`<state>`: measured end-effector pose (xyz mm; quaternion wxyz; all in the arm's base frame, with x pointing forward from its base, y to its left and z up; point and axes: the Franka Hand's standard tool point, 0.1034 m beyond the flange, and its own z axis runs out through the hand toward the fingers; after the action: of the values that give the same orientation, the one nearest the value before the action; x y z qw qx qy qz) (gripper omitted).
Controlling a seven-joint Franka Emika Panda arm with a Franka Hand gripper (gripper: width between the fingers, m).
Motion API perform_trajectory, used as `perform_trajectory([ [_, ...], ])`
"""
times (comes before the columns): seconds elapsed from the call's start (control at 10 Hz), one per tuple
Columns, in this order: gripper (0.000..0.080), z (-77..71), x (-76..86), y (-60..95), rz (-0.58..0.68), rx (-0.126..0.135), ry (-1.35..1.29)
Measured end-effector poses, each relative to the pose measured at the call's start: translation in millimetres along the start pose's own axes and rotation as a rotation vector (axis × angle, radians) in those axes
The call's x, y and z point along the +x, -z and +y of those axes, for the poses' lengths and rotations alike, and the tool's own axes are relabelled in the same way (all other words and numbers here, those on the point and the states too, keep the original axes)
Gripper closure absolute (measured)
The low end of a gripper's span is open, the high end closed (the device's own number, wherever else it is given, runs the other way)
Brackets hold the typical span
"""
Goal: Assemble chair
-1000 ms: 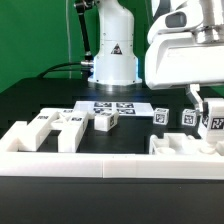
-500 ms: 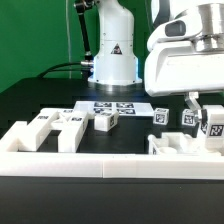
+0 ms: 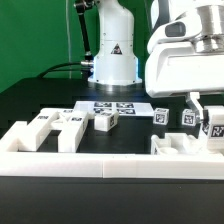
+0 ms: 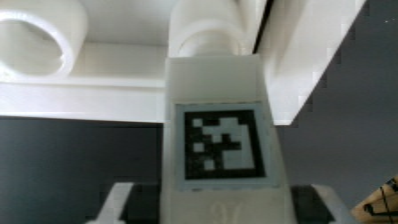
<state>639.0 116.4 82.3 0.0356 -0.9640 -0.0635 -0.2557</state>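
barely any change vs a sec ago: gripper (image 3: 207,113) has eased down a hair at the exterior view's right. fingers clenched on a tagged chair leg (image 4: 222,140), held upright just behind the low front wall (image 3: 100,162). other loose parts (image 3: 70,124) lie well apart, toward the left. imo: keep the leg plumb, it's already down in its mating part, so open the fingers and let go.

No words are legible: a black triangle sign (image 3: 115,48) marks the robot base (image 3: 112,68) at twelve o'clock, and square tags (image 4: 224,148) mark the marker board (image 3: 84,105) and the chair leg (image 4: 222,85).
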Motion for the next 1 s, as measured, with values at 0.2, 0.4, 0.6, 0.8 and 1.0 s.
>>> perform_trajectory([
  [0.2, 0.0405, 0.1, 0.0, 0.0, 0.0, 0.0, 0.0],
  [0.4, 0.0185, 0.1, 0.0, 0.0, 0.0, 0.0, 0.0],
  [0.6, 0.0157, 1.7, 4.7, 4.7, 0.003, -0.001, 0.002],
  [0.8, 0.0151, 6.2, 14.3, 15.0, -0.003, -0.003, 0.018],
  [1.0, 0.015, 9.4, 31.1, 29.2, -0.025, 0.001, 0.023],
])
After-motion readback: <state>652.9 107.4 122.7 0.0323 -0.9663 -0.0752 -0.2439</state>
